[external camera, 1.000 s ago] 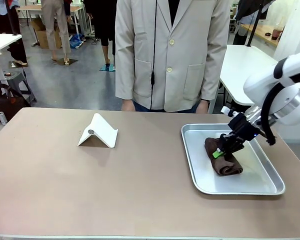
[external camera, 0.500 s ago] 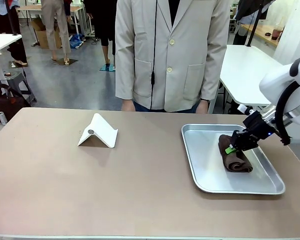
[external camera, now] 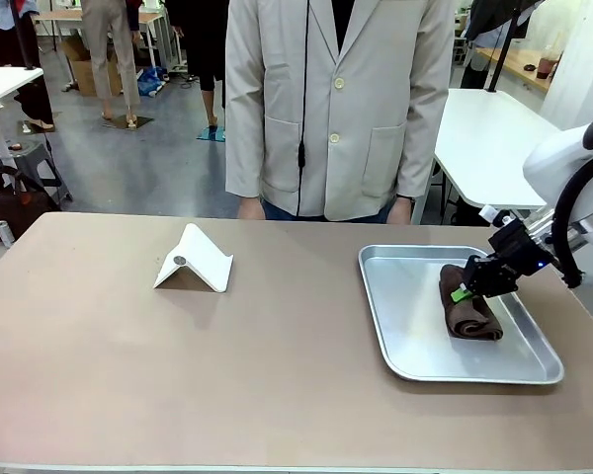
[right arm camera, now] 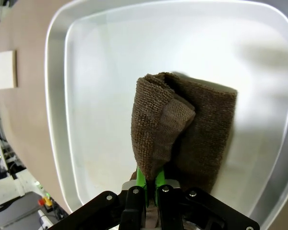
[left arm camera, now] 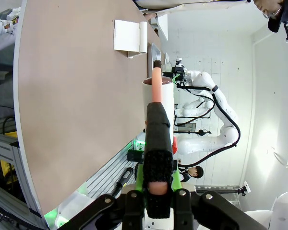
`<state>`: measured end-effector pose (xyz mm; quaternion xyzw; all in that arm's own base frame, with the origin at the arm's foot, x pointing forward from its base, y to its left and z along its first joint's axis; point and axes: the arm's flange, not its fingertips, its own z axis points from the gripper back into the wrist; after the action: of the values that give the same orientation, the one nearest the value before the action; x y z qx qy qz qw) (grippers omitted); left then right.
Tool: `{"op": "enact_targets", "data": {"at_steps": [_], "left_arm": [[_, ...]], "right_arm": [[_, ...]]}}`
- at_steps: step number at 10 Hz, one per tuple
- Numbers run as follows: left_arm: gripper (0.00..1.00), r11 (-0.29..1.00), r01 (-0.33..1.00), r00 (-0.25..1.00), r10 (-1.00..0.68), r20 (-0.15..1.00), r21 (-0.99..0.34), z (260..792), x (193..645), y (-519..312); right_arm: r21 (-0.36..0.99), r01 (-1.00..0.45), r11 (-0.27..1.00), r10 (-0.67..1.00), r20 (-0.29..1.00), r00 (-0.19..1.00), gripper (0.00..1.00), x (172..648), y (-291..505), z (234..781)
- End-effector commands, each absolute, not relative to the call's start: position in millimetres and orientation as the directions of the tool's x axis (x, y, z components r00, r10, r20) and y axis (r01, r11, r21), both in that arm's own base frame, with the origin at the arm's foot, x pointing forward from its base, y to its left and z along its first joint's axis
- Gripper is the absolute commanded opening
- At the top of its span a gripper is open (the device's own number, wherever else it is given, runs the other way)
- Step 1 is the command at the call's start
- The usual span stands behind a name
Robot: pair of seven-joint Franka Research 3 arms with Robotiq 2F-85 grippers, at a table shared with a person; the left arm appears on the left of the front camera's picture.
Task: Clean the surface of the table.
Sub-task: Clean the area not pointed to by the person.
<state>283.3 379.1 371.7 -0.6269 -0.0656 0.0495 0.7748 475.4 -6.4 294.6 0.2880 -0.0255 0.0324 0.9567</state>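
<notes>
The taupe-brown table (external camera: 227, 365) spreads across the front view. On its right side lies a silver tray (external camera: 410, 321) with a rolled brown cloth (external camera: 472, 314) inside. My right gripper (external camera: 462, 293) reaches in from the right, shut on the cloth's upper end. In the right wrist view the cloth (right arm camera: 187, 124) rests on the tray (right arm camera: 91, 96), one fold pinched by that gripper (right arm camera: 151, 178). My left gripper (left arm camera: 157, 108) is off the table's (left arm camera: 77, 96) near edge, closed on a thick black-and-peach thing that I cannot identify; it sticks out past the fingers.
A white folded stand (external camera: 193, 260) sits on the table left of centre. A person in a light coat (external camera: 336, 109) stands at the far edge, hands down. White-topped tables (external camera: 484, 128) are behind at the right.
My right gripper has moved right inside the tray, taking the brown cloth from the tray's middle toward its right side. The stand has not moved.
</notes>
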Motion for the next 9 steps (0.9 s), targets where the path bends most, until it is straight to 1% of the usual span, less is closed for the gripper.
{"op": "enact_targets", "data": {"at_steps": [1,2,3,4,6,7,9], "left_arm": [[0.09,0.207,-0.004,0.986,0.162,0.030,-0.978,376,281,376],[0.09,0.207,-0.004,0.986,0.162,0.030,-0.978,376,281,376],[0.09,0.207,-0.004,0.986,0.162,0.030,-0.978,376,281,376],[0.09,0.207,-0.004,0.986,0.162,0.030,-0.978,376,281,376],[0.09,0.207,-0.004,0.986,0.162,0.030,-0.978,376,281,376],[0.09,0.207,-0.004,0.986,0.162,0.030,-0.978,376,281,376],[0.09,0.207,-0.004,0.986,0.162,0.030,-0.978,376,281,376]], "right_arm": [[0.589,-0.098,0.802,0.039,0.113,0.993,0.00,471,-2,298],[0.641,-0.120,0.758,0.045,0.133,0.990,0.00,468,-4,306],[0.729,-0.165,0.665,0.056,0.171,0.984,0.00,462,-9,320],[0.813,-0.208,0.544,0.053,0.213,0.976,0.00,457,-14,333],[0.929,-0.270,0.254,0.049,0.267,0.962,0.00,449,-25,350],[0.963,-0.252,0.096,0.029,0.251,0.968,0.00,449,-31,354],[0.960,-0.201,-0.193,-0.002,0.204,0.979,0.00,449,-47,358]]}}
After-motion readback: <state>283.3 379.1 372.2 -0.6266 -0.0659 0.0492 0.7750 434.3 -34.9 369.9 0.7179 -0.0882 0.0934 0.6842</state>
